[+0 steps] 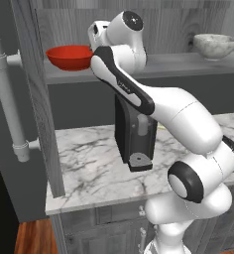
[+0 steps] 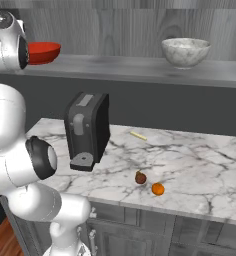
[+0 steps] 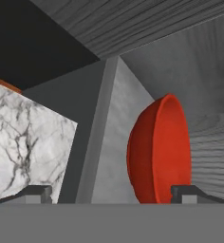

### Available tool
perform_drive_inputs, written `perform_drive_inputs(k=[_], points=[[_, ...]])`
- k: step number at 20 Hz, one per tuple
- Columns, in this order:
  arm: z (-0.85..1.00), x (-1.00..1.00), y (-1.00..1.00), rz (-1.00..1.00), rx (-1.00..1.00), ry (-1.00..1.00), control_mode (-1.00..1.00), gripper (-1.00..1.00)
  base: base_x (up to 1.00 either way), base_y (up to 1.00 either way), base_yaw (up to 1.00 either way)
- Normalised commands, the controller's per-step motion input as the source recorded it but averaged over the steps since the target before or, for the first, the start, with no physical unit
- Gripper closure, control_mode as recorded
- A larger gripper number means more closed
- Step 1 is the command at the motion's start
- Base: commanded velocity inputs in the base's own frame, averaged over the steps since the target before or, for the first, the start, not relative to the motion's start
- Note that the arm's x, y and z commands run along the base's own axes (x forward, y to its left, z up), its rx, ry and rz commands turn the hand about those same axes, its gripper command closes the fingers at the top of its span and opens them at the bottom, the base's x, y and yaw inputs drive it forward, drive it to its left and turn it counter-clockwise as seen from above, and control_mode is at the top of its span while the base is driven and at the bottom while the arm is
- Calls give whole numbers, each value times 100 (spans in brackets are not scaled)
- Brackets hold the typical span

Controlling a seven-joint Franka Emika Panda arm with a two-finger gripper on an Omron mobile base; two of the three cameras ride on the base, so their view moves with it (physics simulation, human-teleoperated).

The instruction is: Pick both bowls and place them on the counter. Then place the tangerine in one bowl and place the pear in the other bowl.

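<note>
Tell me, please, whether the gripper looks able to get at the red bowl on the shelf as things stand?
Probably yes. In the hand view the open gripper faces the red bowl with nothing between them, one fingertip already at its rim. The bowl stands alone at that end of the grey shelf.

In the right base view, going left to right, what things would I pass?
Red bowl on the shelf, black coffee machine, pale stick, pear, tangerine, marbled bowl on the shelf.

Bowls on shelf (fruit below)
</note>
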Motion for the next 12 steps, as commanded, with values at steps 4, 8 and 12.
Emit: perform_drive_inputs(k=[4, 8, 12], points=[[0, 0, 1, 0, 0, 0, -100, -100, 0, 0, 0], [0, 0, 0, 1, 0, 0, -100, -100, 0, 0, 0], [-2, 1, 0, 1, 0, 0, -100, -100, 0, 0, 0]])
